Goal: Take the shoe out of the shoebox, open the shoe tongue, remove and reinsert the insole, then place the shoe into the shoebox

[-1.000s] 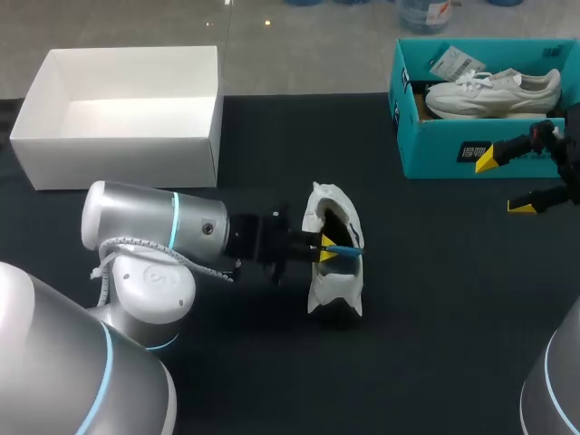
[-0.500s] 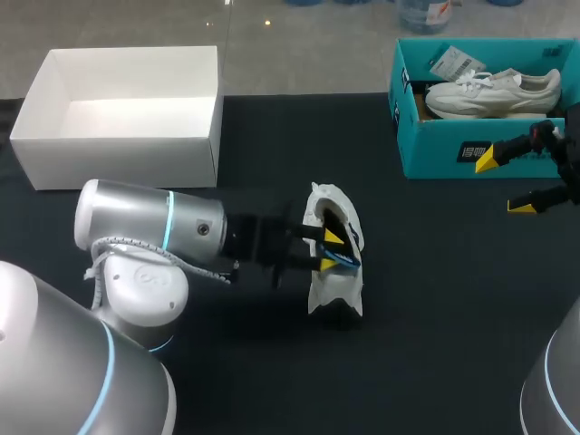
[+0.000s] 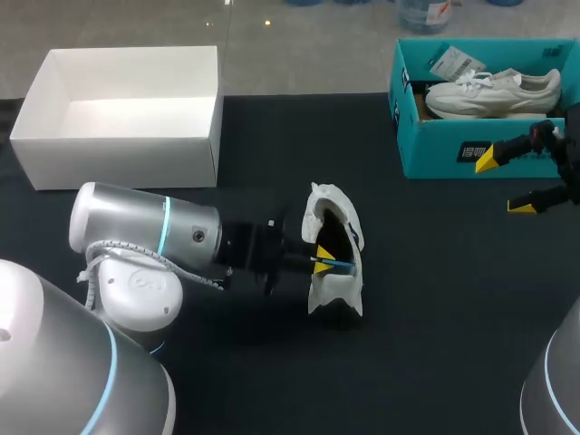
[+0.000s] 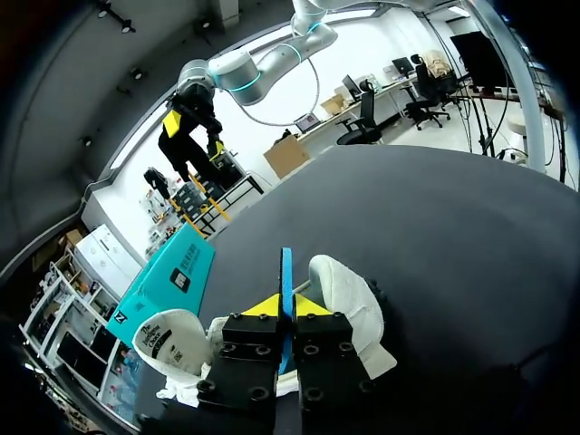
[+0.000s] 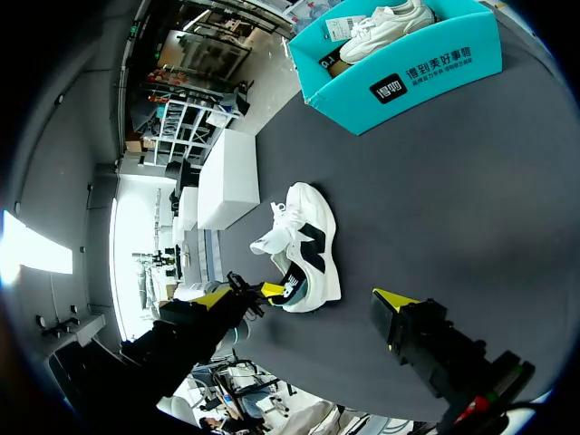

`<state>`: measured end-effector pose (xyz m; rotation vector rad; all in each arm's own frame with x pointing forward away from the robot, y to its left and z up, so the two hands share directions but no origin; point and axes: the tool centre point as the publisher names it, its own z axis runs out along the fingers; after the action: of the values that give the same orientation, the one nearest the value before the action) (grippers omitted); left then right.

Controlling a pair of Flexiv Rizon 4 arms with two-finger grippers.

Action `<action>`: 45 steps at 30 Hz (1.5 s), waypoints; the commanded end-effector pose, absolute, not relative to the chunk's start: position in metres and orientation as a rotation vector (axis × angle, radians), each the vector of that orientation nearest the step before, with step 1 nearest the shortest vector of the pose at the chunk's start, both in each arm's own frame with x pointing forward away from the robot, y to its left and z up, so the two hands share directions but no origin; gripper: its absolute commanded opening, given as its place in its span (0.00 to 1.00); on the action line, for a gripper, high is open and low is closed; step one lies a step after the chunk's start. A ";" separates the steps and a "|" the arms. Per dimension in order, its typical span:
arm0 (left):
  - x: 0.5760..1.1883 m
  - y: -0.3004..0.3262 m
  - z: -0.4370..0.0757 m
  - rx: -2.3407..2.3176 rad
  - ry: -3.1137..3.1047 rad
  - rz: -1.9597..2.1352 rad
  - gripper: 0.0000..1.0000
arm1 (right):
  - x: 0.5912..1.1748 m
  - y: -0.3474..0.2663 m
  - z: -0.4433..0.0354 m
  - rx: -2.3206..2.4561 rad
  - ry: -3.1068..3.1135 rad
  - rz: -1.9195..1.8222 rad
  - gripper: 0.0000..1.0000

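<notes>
Drawn back slightly from a second ago, the left gripper [image 3: 322, 263] now clamps the blue insole [image 4: 286, 267] edge-on at the mouth of the white shoe [image 3: 333, 290], which lies mid-table. Farther off, the right gripper [image 3: 505, 184] hangs with fingers spread beside the teal shoebox [image 3: 435, 152], which holds a second shoe [image 3: 494, 91].

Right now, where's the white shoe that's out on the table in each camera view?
Head view: the shoe lies mid-table, where the left gripper is shut on its blue insole.
Left wrist view: the shoe sits right under and around that gripper.
Right wrist view: the shoe lies between the teal shoebox and the left gripper.
Shared landmark: the teal shoebox.
</notes>
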<state>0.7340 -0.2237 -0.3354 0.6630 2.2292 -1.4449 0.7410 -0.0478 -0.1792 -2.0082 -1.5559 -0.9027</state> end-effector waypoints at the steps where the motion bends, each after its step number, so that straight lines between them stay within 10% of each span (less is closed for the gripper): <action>1: 0.743 -0.237 -0.342 0.653 2.225 -1.438 0.00 | 0.741 -0.047 -0.179 -2.013 -1.556 -0.900 1.00; 22: 0.751 -0.237 -0.342 0.672 2.230 -1.346 0.00 | 0.741 -0.047 -0.179 -2.013 -1.556 -0.900 1.00; 27: 0.744 -0.229 -0.323 0.682 2.194 -1.363 0.16 | 0.741 -0.047 -0.179 -2.013 -1.556 -0.900 1.00; 41: 0.738 -0.225 -0.332 0.685 2.233 -1.356 0.07 | 0.741 -0.047 -0.179 -2.013 -1.556 -0.900 1.00; 45: 0.737 -0.227 -0.332 0.689 2.239 -1.355 0.36 | 0.741 -0.047 -0.179 -2.013 -1.556 -0.900 1.00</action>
<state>0.7365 -0.2243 -0.3331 0.6885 2.2306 -1.3641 0.7409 -0.0477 -0.1792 -2.0082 -1.5560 -0.9026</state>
